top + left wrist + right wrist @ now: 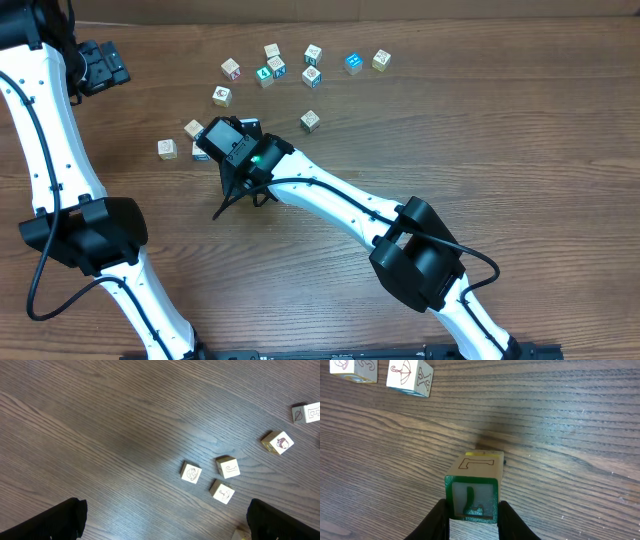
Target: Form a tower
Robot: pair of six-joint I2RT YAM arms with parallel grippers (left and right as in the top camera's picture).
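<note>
Right gripper (pixel 474 524) clamped on green-faced cube (pixel 472 495), bottom centre (presumably for stacking); left gripper (pixel 170 520) jaws apart, idle.

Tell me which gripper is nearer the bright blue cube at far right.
Right. The right gripper is mid-table, diagonally left of the blue cube; the left gripper is farther left, beyond every cube.

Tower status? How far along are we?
Done: no stack shows in any view; the spot under the right arm is hidden. In hand: right pincer shut on a green-faced cube; left pincer open, idle. Remaining: loose cubes scattered on the table, nearly all stacking.
</note>
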